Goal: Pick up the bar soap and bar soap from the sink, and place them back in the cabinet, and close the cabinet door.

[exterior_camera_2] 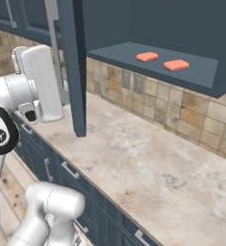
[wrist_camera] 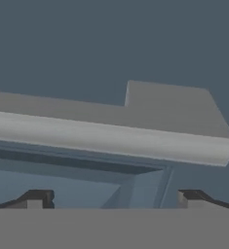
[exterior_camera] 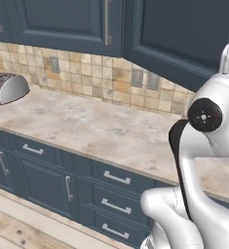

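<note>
Two orange-red bar soaps lie side by side on the bottom shelf of the open upper cabinet. The cabinet door stands swung out, edge-on in the right base view and as a large panel in the left base view. My white hand is at the door's outer face, beside its silver bar handle. In the hand view the handle crosses close in front of my gripper, which is open with its tips wide apart and holds nothing. The sink is out of view.
A beige stone counter runs below the cabinets, with a tiled backsplash behind it. A silver toaster stands at the counter's far left. Blue drawers and base cabinets sit under the counter. A neighbouring upper door is shut.
</note>
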